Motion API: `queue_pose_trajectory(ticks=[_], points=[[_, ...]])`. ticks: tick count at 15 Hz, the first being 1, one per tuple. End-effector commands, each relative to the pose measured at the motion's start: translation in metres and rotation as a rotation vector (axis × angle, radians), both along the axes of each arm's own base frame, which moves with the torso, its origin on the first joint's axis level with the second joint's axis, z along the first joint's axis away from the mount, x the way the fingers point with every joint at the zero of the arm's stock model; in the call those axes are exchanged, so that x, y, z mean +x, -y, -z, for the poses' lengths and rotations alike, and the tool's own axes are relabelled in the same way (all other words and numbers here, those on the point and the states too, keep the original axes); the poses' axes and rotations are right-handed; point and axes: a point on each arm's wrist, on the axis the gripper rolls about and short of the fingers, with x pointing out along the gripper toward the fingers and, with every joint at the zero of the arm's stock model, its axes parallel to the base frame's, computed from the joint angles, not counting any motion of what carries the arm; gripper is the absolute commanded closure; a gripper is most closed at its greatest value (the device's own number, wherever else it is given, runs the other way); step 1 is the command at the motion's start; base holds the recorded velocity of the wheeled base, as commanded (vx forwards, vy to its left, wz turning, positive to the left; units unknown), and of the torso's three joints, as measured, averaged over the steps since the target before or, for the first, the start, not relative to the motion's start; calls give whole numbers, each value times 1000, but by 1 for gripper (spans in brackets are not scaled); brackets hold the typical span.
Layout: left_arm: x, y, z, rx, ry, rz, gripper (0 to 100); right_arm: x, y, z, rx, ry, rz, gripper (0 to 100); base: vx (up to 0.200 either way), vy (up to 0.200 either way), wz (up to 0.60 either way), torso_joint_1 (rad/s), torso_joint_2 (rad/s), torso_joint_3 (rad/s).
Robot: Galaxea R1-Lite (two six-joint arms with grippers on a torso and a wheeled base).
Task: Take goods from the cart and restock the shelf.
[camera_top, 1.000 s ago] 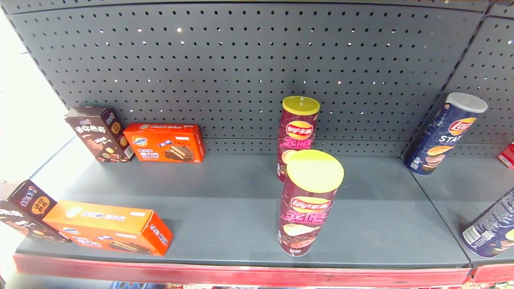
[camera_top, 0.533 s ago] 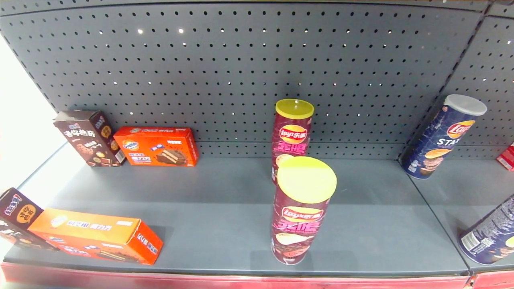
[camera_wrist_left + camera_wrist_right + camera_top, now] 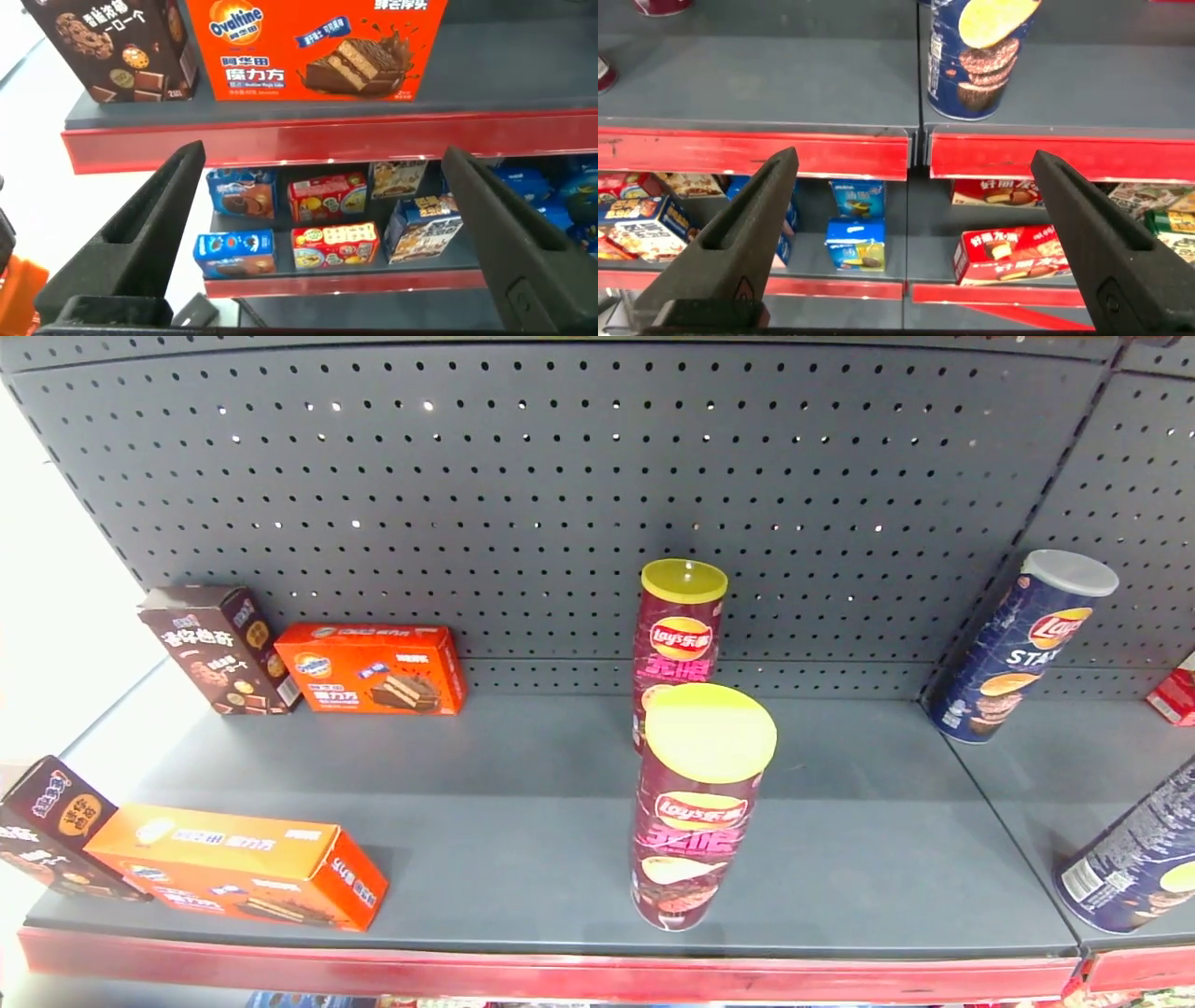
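Starting at the left gripper, we see its two black fingers spread wide with nothing between them. Past them runs the red front edge of the shelf. Just above that edge sit the front orange box and, just beside it, the front brown box. Under the edge, a lower shelf carries small blue and red packs.

Our right gripper is likewise spread and grips nothing. Beyond it the near blue can stands close to the shelf's front lip, beside the seam between two shelf sections.

From the head view we look down on the grey shelf, which is backed by a perforated panel. Near the middle two cans with yellow lids stand upright, one behind the other: the front maroon can toward the front of the shelf and the back maroon can against the panel. At the back left, the back brown box and the back orange box stand side by side against the panel. On the section to the right, the far blue can, with its grey lid, stands at the back. A red pack shows at the far right edge.
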Motion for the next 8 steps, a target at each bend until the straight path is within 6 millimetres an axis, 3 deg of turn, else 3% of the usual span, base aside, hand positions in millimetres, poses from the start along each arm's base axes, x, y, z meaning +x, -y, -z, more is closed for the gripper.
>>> queue_pose_trajectory(ticks=[1,2,5,8], points=[[0,0,0,2,-1,-1,0,0,0,0,0,0,1,0,0,0,0,0,0,0],[0,0,0,2,-1,1,0,0,0,0,0,-2,1,0,0,0,0,0,0,0],[0,0,0,31,-1,7,0,0,0,0,0,1,1,0,0,-200,0,1,5,2],[0,0,0,-7,-3,1,0,0,0,0,0,-2,1,0,0,0,0,0,0,0]])
